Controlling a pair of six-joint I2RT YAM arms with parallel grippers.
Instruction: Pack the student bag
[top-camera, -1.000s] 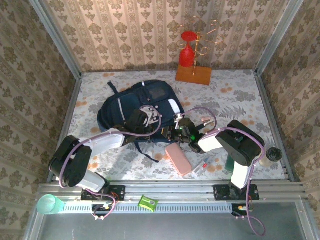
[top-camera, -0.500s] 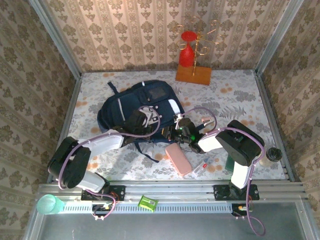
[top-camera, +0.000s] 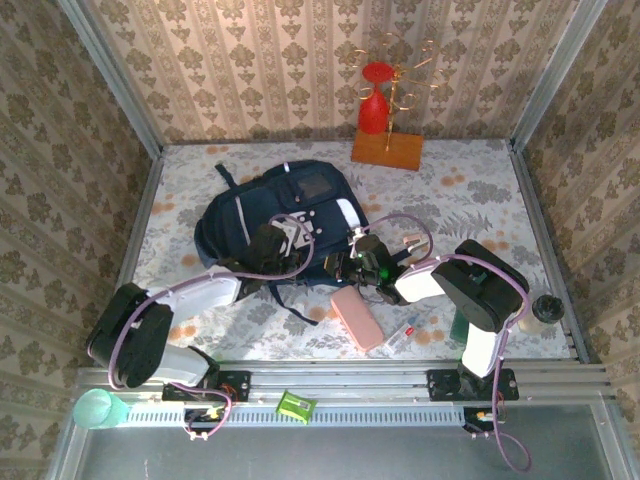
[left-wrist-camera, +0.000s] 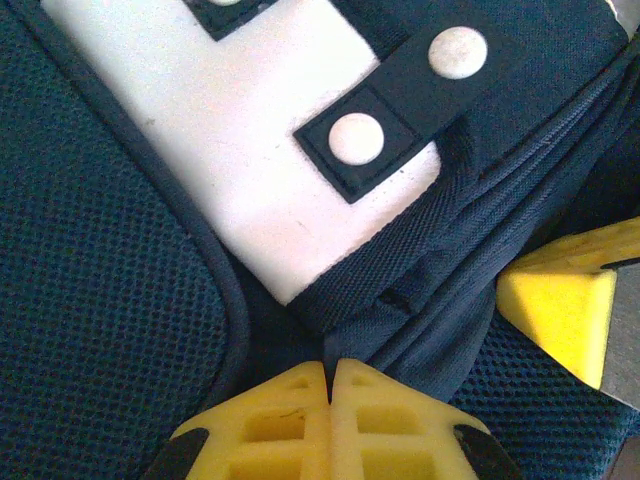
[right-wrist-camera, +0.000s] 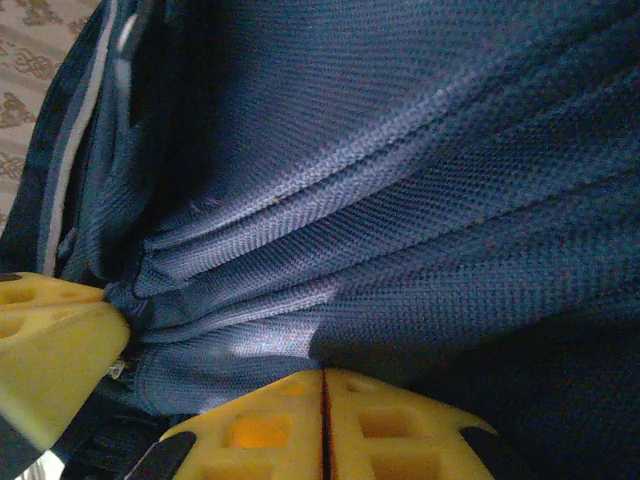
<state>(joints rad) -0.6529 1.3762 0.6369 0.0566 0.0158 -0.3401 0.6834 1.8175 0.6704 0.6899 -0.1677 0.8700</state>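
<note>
one floral tabletop, damask-papered walls, student bag centred

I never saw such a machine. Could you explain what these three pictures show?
Two robot arms stand at the near edge of the table. One picture looks down from above; the other two come from a camera on each wrist, so each shows its own yellow fingers. On it lie a student bag, a pink case and a red glass on a wooden stand. The left gripper and the right gripper are shut against the bag's fabric; whether they pinch it is unclear.
</note>
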